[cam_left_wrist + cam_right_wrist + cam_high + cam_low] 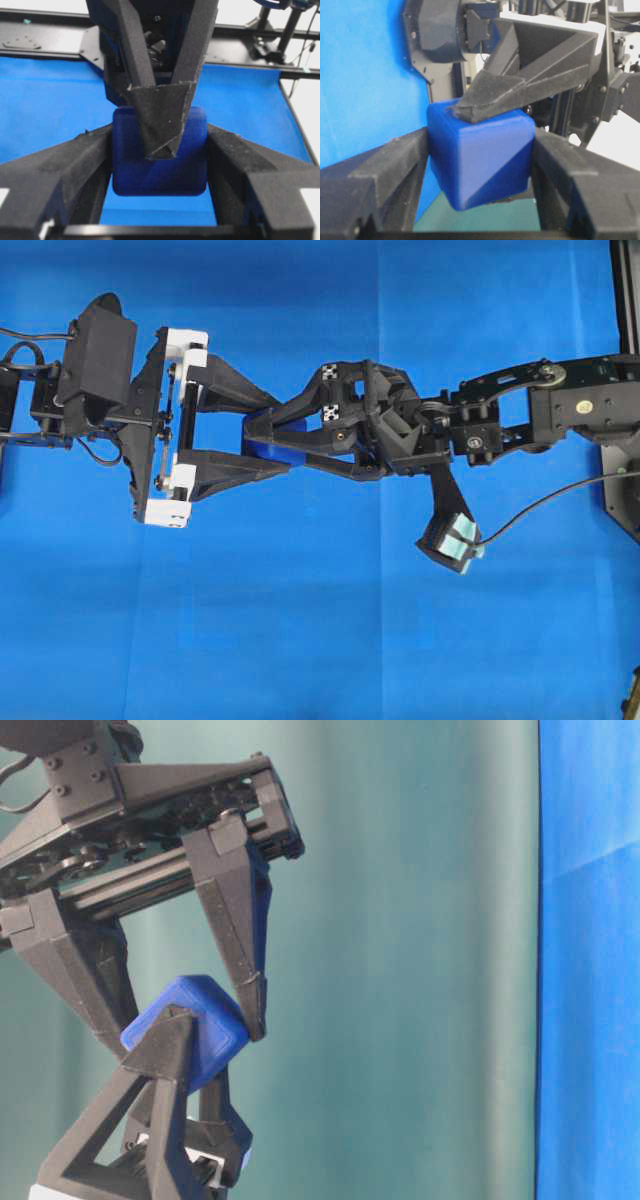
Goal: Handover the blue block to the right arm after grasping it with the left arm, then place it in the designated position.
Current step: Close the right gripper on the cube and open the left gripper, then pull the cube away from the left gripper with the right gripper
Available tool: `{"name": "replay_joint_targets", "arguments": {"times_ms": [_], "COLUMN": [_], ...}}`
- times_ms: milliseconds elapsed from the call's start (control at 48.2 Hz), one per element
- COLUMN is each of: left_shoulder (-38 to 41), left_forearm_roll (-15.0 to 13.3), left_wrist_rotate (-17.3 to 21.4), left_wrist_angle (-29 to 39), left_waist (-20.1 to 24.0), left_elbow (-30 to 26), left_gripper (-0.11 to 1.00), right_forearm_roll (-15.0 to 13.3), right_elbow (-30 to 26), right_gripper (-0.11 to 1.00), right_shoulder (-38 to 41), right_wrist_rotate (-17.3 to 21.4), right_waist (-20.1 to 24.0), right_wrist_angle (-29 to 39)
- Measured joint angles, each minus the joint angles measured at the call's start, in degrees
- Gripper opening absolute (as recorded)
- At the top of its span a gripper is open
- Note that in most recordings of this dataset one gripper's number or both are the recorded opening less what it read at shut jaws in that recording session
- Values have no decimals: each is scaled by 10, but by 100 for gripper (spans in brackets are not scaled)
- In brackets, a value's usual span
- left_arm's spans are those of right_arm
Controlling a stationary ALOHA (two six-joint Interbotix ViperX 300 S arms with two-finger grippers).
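Blue block [480, 160] pinched between both grippers' fingertips

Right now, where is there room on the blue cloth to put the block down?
Bare blue cloth lies wide below the two arms, and another strip runs above them. The middle is crowded: the left gripper and right gripper both close their jaws on the blue block there.

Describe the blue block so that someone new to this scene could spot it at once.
Look at the middle of the overhead view, above the bright blue cloth, where the left gripper and the right gripper meet tip to tip. The blue block sits clamped between both pairs of black fingers, off the table. It is a small round-edged cube, darker than the cloth.
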Motion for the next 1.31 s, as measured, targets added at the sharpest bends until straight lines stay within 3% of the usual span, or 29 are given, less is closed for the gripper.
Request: {"name": "replay_joint_targets", "arguments": {"times_ms": [415, 560, 643, 871, 1307], "left_shoulder": [4, 4, 4, 2, -23], "left_forearm_roll": [0, -1, -1, 0, -1], "left_wrist_rotate": [0, -4, -1, 0, -1], "left_wrist_angle": [0, 0, 0, -1, 0], "left_waist": [-4, -8, -9, -10, -11], "left_elbow": [-2, -4, -4, -4, 18], "left_gripper": [50, 85, 93, 92, 92], "right_forearm_roll": [1, 1, 2, 6, 18], "right_elbow": [0, -1, 0, 14, 113], "right_gripper": [44, 44, 44, 44, 44], "right_shoulder": [0, 0, 0, -12, -133], "right_wrist_rotate": [0, 1, 1, 1, 1], "right_waist": [2, 1, 2, 4, 7], "right_wrist_angle": [1, 4, 4, 7, 39]}}
